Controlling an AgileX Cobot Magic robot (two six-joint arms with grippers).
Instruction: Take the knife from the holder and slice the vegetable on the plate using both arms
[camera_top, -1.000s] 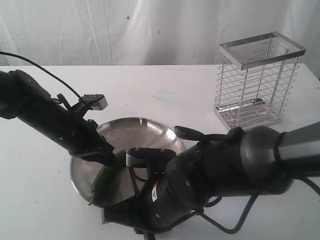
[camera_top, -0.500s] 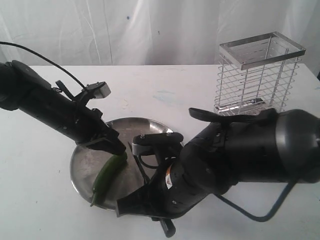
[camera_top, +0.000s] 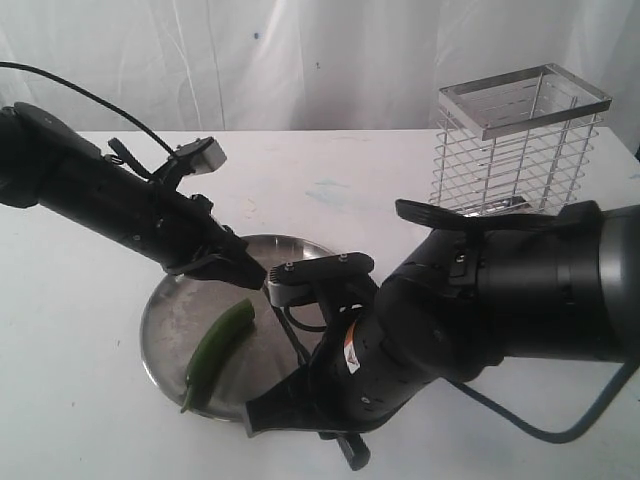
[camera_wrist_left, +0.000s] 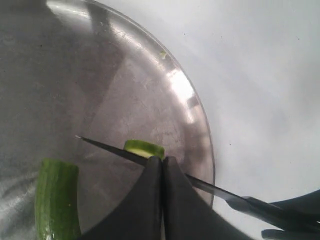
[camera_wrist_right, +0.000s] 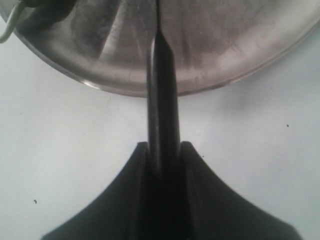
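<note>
The green vegetable (camera_top: 220, 340) lies loose on the steel plate (camera_top: 152, 325), its cut end toward the plate's middle. In the left wrist view the vegetable (camera_wrist_left: 56, 200) shows that cut end, and a small cut slice (camera_wrist_left: 145, 148) lies just beyond my left gripper (camera_wrist_left: 162, 159), which is shut with nothing in it. The left gripper (camera_top: 250, 277) hovers over the plate, clear of the vegetable. My right gripper (camera_wrist_right: 162, 147) is shut on the black handle of the knife (camera_wrist_right: 161, 115). The blade of the knife (camera_wrist_left: 110, 147) reaches across the plate (camera_wrist_left: 207, 150) beneath the left fingertips.
The empty wire holder (camera_top: 515, 150) stands at the back right of the white table. The bulky right arm (camera_top: 470, 310) covers the plate's near right side and the table in front of it. A white curtain hangs behind.
The left gripper has lifted off the vegetable and moved up and right over the plate. The right arm has swung right, uncovering the plate's front and the whole vegetable.
</note>
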